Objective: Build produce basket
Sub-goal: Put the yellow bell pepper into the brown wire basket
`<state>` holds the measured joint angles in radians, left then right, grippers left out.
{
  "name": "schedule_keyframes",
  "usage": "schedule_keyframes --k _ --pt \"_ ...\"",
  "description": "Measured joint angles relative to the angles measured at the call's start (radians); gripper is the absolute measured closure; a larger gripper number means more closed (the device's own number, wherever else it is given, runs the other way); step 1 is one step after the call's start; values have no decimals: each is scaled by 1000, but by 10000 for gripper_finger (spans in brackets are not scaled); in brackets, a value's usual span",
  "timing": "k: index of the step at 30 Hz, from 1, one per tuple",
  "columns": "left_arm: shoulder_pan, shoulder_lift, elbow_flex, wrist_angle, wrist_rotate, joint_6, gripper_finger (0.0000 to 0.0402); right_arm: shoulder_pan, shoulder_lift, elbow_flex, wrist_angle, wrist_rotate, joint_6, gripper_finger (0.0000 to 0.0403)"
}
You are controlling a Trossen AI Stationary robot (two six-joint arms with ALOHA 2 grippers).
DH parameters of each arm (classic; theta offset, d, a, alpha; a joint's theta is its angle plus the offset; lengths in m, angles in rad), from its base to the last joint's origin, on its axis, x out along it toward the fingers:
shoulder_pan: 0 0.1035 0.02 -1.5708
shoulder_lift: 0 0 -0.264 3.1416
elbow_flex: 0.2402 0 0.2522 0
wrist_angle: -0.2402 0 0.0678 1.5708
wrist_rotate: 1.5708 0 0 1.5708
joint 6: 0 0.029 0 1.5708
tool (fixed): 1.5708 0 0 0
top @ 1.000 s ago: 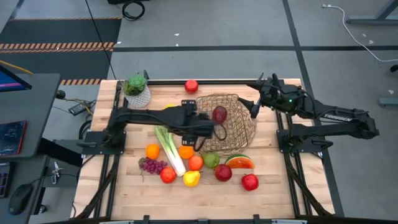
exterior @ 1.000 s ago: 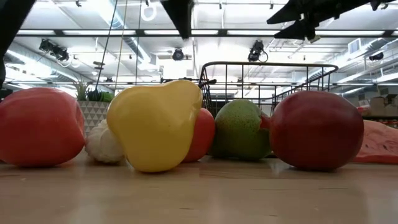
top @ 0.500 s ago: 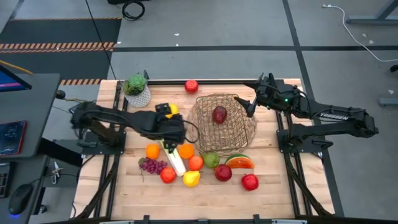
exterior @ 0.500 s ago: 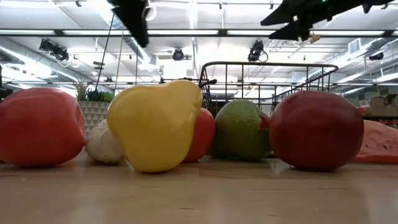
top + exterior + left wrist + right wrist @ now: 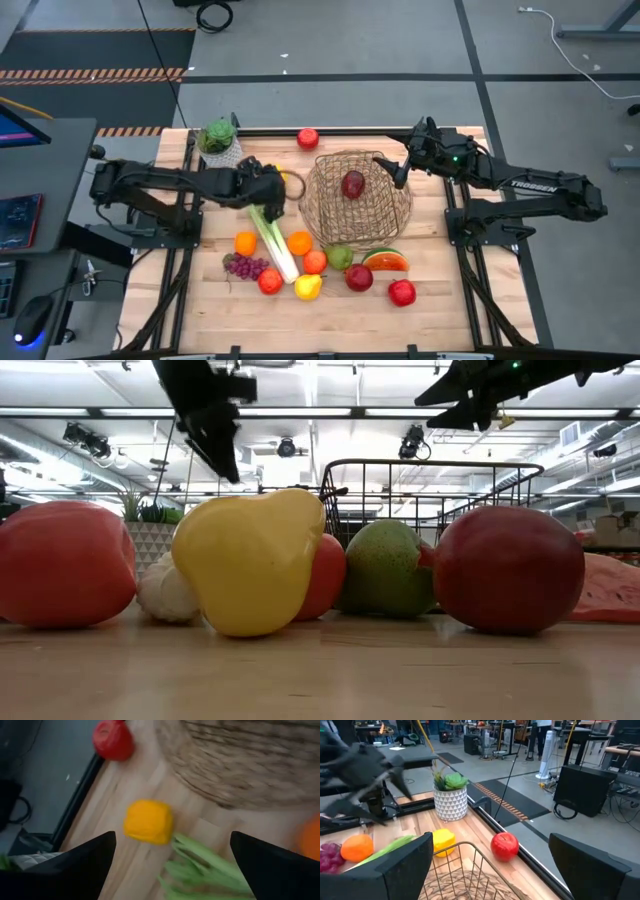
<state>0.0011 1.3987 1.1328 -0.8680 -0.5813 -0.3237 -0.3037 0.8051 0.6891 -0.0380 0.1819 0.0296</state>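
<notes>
While we look down from above, with twelve o'clock at the far edge of the table [image 5: 450, 320], we start at the near side. Most of the produce waits there in a bunch, at about seven o'clock from the basket [image 5: 385, 215]. We see a red apple [image 5: 402, 292], a watermelon slice [image 5: 385, 261], a green pear [image 5: 340, 257], a yellow pear [image 5: 308, 287], purple grapes [image 5: 245, 266], two oranges [image 5: 245, 243] and a long leek [image 5: 272, 240].

Next comes the basket, near the middle of the table. One dark red apple [image 5: 352, 184] lies inside it. A second ago the left gripper [image 5: 272, 188] was over the basket, close to that apple. Now it has pulled back to nine o'clock of the basket. Its fingers are spread wide and hold nothing. It hangs over a yellow pepper [image 5: 148, 821] that sits just beside the leek's green top.

So we think one fruit is done, and the pepper may be picked next. Many pieces are left, so the job has only begun.

The right gripper [image 5: 403, 172] waits at two o'clock, by the basket's rim. Its fingers are wide apart too, and empty.

Farthest off, at eleven o'clock, another red apple [image 5: 308, 137] sits by the far edge. A small green plant [image 5: 219, 145] in a white pot stands at ten o'clock.
</notes>
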Motion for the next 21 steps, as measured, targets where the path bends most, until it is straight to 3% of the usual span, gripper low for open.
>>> schedule_keyframes --k 3,11,21 --pt "87 1 -46 65 18 4 2 0 0 0 -2 -1 0 3" --pt "310 2 -113 221 251 32 2 0 0 0 -29 -2 4 3" --pt "448 2 -113 314 268 106 2 0 0 0 -31 -3 14 3"
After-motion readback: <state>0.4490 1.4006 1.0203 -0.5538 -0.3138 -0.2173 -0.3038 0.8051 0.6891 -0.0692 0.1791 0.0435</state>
